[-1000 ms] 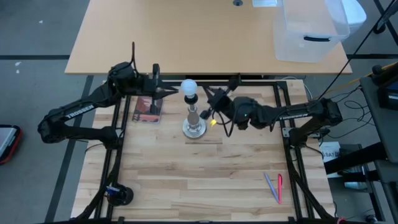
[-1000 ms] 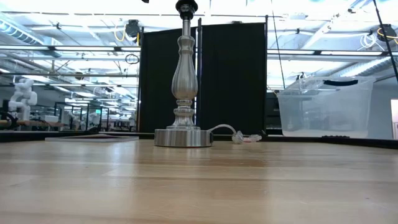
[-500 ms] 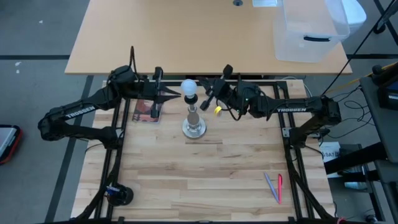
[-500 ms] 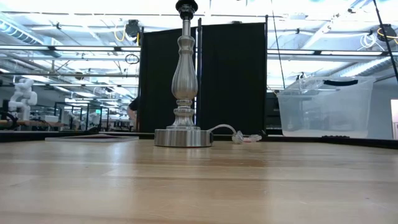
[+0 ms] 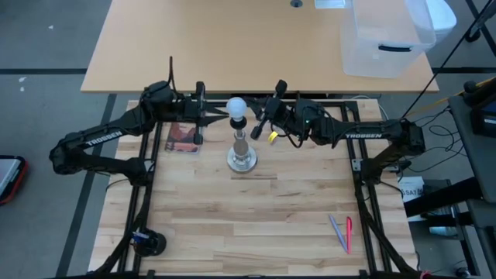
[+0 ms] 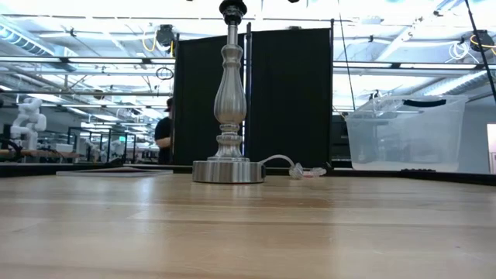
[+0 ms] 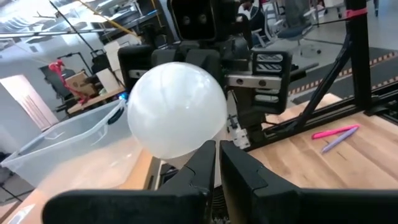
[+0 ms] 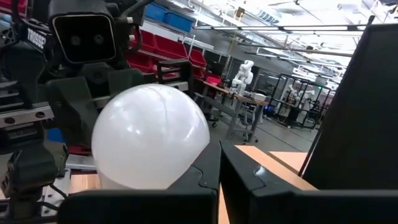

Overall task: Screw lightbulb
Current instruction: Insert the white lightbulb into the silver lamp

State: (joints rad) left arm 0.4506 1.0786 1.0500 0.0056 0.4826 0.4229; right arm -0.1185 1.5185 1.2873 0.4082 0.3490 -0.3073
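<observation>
You had the lightbulb (image 5: 236, 107) sitting on top of the lamp stand (image 5: 242, 159), which stood near the middle of the tabletop's (image 5: 256, 225) far edge. From the low view only the stand's column and round base showed, so how deep the screw base sat in the socket could not be told.

Your left gripper (image 5: 219, 116) reached in from the left-hand edge with its fingers pressed together, tips just beside the bulb on its left. Your right gripper (image 5: 259, 122) came from the right-hand edge, fully closed too, just beside the bulb on the other side. Neither one held the bulb; both wrist views showed closed fingers pointing at the white globe (image 7: 177, 109), not wrapped around it.

To turn the bulb well, you needed one gripper open and set squarely around the globe before any rotation, since closed tips could only nudge it. A light squeeze seemed wise: the globe looked smooth and likely to slip or crack under force. You would have done best to keep the wrist's turning axis in line with the stand's column, so the thread did not cross. The other gripper could have steadied the stand lower on its column, because the round base might spin or tip.
</observation>
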